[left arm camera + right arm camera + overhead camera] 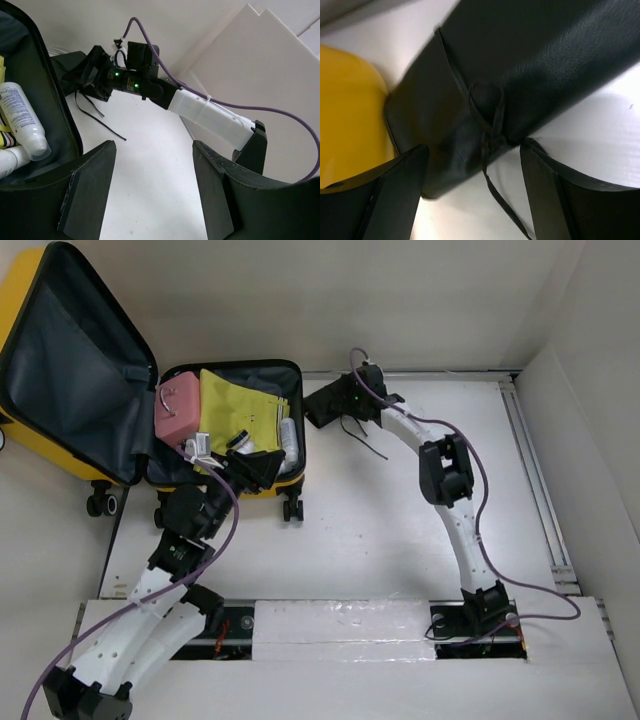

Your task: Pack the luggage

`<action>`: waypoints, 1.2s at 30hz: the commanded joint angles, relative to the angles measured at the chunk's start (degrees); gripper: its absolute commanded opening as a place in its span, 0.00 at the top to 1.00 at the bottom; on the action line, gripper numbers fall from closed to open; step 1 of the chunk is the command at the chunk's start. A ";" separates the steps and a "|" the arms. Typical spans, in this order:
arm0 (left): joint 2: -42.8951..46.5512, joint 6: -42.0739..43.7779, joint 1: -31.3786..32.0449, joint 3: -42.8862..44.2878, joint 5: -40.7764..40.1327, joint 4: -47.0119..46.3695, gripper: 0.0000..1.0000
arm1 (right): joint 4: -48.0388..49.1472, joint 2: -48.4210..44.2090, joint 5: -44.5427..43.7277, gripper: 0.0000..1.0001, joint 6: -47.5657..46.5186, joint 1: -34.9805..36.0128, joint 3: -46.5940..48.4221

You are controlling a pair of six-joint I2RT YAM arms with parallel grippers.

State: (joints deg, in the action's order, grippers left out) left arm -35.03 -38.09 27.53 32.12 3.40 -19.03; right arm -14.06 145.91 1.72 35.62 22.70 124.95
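The yellow luggage (70, 370) lies open at the back left, its lid leaning back and its grey lining showing. Its base holds a pink case (180, 408), a yellow cloth (240, 405) and white bottles (288, 440). My left gripper (265, 465) hovers over the base's front right corner, open and empty (152, 150). A black pouch (520, 65) with a thin tie string lies on the table just right of the luggage. My right gripper (325, 410) is open (472, 155), and the pouch's end sits between its fingers. The yellow shell (350, 115) is to its left.
The luggage's black rim (55, 115) and a white bottle (20, 117) fill the left of the left wrist view. The pouch's strings (365, 440) trail on the table. A raised white wall (580, 440) borders the table on the right.
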 commanded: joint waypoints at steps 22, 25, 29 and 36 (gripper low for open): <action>-3.37 1.26 -0.02 -1.44 -1.20 -6.72 0.42 | 24.86 -27.75 3.03 1.00 0.43 -3.19 -38.96; -4.61 0.12 -0.02 -0.65 -0.06 -8.12 0.42 | 26.19 -39.00 4.25 1.00 -2.65 -3.71 -45.22; -5.75 -0.41 -0.02 1.19 -0.06 -9.45 0.42 | 27.25 -50.34 7.94 1.00 -3.80 -2.49 -48.04; -3.31 -0.41 -0.02 6.20 -4.80 -6.04 0.42 | 26.72 -48.27 20.33 1.00 -3.80 4.54 -34.97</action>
State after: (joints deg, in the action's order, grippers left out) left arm -40.97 -38.37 27.53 33.23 1.15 -23.40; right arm 7.70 95.77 13.80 32.91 23.38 83.79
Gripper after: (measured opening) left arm 0.585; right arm 0.031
